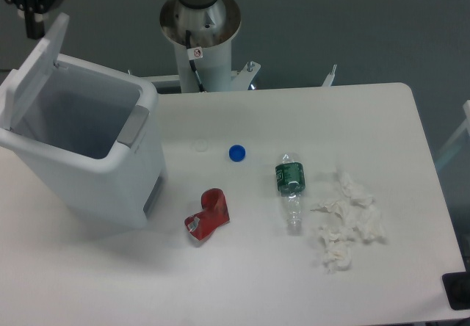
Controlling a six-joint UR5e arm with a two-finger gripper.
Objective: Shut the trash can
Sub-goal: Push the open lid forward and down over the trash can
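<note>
Tissues [345, 219], bottle [291, 188] and red scrap [208, 216] strewn beside bin [95, 172]. Lid [33, 70] upright, gripper [35, 6] behind its top edge, seemingly to push it down; jaws' state unclear.

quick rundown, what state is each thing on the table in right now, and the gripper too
trash can: upright, open, looks empty inside
lid: raised, tilted back on its hinge
gripper: at the lid's top edge, open or shut unclear
plastic bottle: lying on its side, uncapped
blue cap: loose on the table, apart from the bottle
red wrapper: crumpled
tissues: crumpled, scattered in a loose pile
</note>
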